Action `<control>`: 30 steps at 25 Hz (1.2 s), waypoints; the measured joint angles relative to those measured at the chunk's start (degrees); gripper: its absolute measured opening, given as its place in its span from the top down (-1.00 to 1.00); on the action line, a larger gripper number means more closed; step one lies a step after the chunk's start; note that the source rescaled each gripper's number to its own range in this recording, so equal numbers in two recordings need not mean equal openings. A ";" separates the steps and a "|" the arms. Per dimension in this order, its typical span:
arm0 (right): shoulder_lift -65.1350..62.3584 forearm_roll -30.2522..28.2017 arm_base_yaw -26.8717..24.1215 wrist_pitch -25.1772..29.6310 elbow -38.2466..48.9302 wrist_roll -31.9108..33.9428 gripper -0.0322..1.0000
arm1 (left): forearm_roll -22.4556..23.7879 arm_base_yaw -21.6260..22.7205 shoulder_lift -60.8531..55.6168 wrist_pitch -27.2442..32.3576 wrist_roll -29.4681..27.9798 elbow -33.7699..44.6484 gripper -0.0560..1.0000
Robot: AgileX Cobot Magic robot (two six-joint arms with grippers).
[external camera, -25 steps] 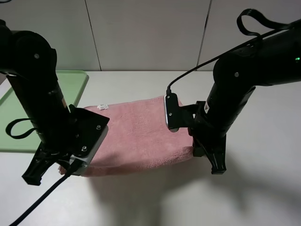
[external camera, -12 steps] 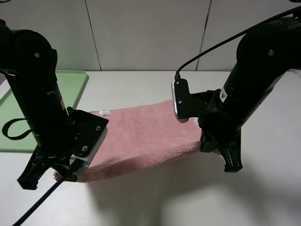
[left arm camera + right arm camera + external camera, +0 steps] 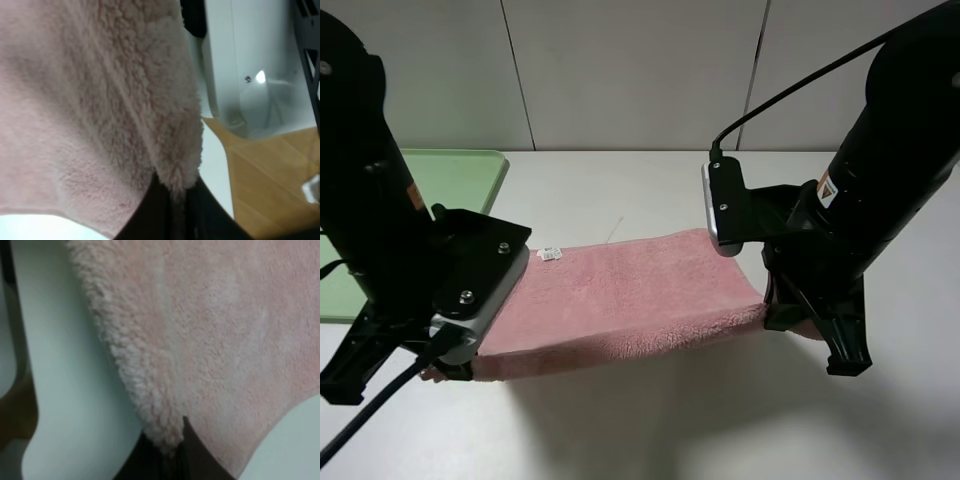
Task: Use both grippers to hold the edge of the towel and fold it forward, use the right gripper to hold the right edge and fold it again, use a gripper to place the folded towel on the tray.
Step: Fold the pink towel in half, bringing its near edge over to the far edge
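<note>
Fleecy pink towel, long rectangular strip

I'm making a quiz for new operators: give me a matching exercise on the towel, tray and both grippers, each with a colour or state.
1 towel
2 tray
3 left gripper
4 right gripper

a green, on the far left
b shut on the towel's right corner
c pink, near edge lifted
d shut on the towel's left corner

Pairs: 1-c, 2-a, 3-d, 4-b
</note>
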 joint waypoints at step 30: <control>0.00 -8.66 -1.37 -15.18 0.00 0.17 0.94 | 9.39 4.20 0.76 -17.32 -5.40 0.00 0.89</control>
